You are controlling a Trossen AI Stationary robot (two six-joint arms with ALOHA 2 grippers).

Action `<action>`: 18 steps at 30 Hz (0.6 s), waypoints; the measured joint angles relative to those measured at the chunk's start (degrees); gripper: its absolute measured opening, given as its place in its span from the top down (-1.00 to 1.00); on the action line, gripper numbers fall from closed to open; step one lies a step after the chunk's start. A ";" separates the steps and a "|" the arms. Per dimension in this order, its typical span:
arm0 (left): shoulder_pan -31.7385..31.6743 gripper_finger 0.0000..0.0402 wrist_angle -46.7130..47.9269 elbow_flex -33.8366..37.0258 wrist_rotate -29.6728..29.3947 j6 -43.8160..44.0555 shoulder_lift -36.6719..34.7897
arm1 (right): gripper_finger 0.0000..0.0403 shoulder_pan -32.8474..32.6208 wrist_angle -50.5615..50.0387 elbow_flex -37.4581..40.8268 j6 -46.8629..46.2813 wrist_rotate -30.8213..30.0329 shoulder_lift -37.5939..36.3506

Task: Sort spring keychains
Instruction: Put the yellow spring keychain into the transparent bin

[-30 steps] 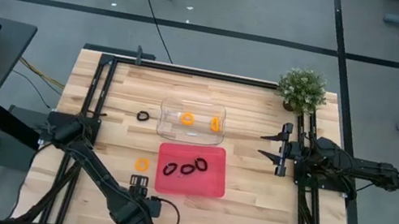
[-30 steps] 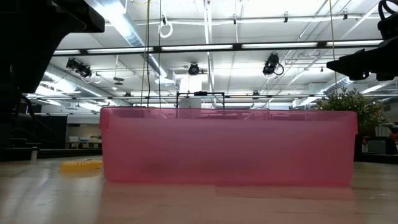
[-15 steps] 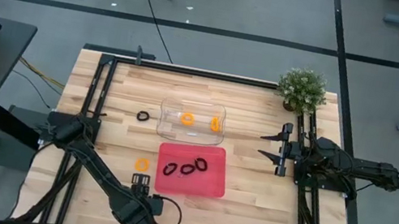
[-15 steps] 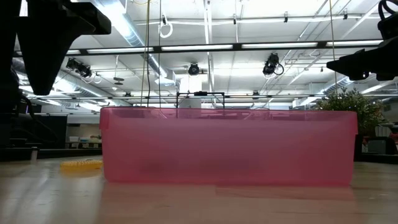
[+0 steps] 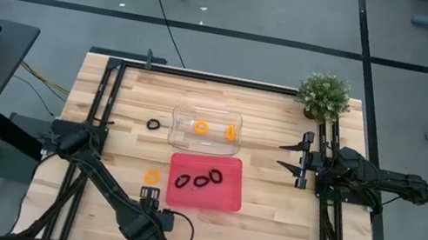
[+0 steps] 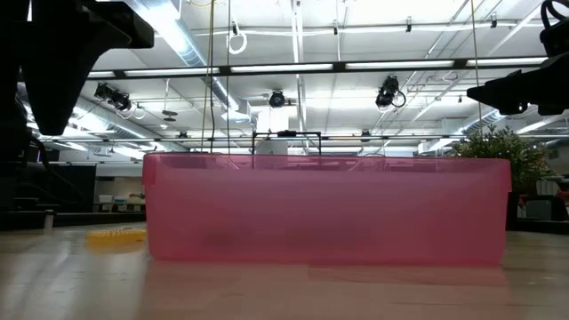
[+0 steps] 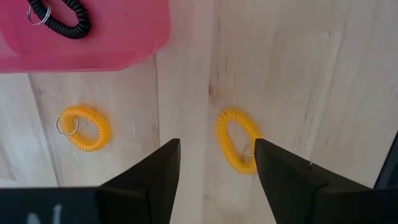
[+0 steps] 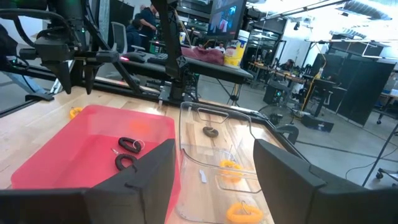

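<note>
Spring keychains: three black in the pink tray [image 5: 227, 195], two orange in the clear tray [image 5: 183, 120], one black [image 5: 153, 124] loose beside it. Two orange [image 7: 84, 129] [image 7: 235, 140] apparently on bare wood under left gripper [image 7: 214, 162], fingers spread, empty. Right gripper [image 5: 285, 155] parked, spread, empty.

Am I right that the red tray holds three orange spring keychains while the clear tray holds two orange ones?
Not quite: the three keychains in the red tray are black, not orange, as the high view shows. The clear tray does hold two orange keychains.
</note>
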State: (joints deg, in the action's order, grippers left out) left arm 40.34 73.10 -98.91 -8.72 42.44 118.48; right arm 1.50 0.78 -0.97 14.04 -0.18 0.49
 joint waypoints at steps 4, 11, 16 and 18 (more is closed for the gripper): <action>-0.01 -0.05 0.00 0.00 3.20 -0.09 0.01 | -0.10 0.00 0.00 0.00 0.00 0.00 0.00; -0.38 -0.05 -0.04 -0.02 5.70 -0.01 0.02 | -0.10 0.00 0.00 0.00 0.00 0.02 0.00; -0.44 -0.05 -0.94 -0.02 12.90 0.61 0.02 | -0.10 0.02 0.00 0.00 0.00 0.02 0.00; -0.31 -0.05 -2.43 -0.02 13.97 0.61 0.02 | -0.10 0.01 0.00 0.00 0.00 0.01 0.00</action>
State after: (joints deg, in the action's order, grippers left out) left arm 40.03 70.67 -98.94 5.26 43.05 118.50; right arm 1.51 0.78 -0.97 14.04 -0.17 0.49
